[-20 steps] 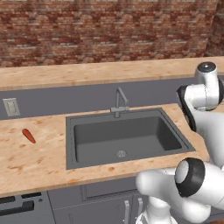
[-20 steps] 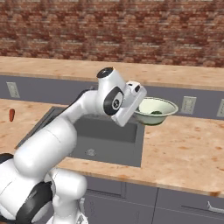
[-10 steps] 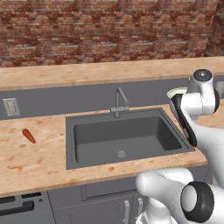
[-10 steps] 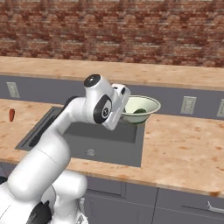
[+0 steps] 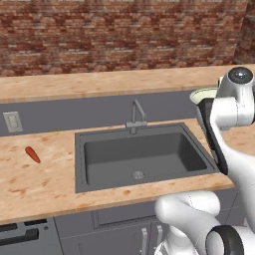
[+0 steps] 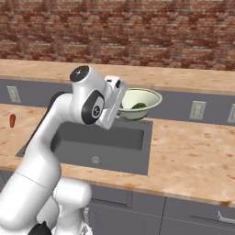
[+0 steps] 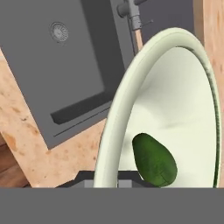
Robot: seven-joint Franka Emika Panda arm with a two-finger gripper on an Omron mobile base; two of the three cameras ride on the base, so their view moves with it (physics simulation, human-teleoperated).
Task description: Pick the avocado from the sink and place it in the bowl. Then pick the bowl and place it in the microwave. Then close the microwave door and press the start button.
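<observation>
Above sink (image 6: 105, 142): bowl (image 6: 140, 102) with avocado (image 7: 154, 160)

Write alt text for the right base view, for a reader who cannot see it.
The white arm's tool holds a pale bowl by its rim above the right end of the dark sink, with the green avocado inside it. A carrot lies on the wooden counter at far left.

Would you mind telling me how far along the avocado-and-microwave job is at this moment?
Done: the avocado lies in the bowl, and the sink basin holds no fruit. In hand: the gripper grips the bowl's rim and holds it in the air near the sink's right edge. Left: set the bowl in the microwave, close its door and press start.
</observation>
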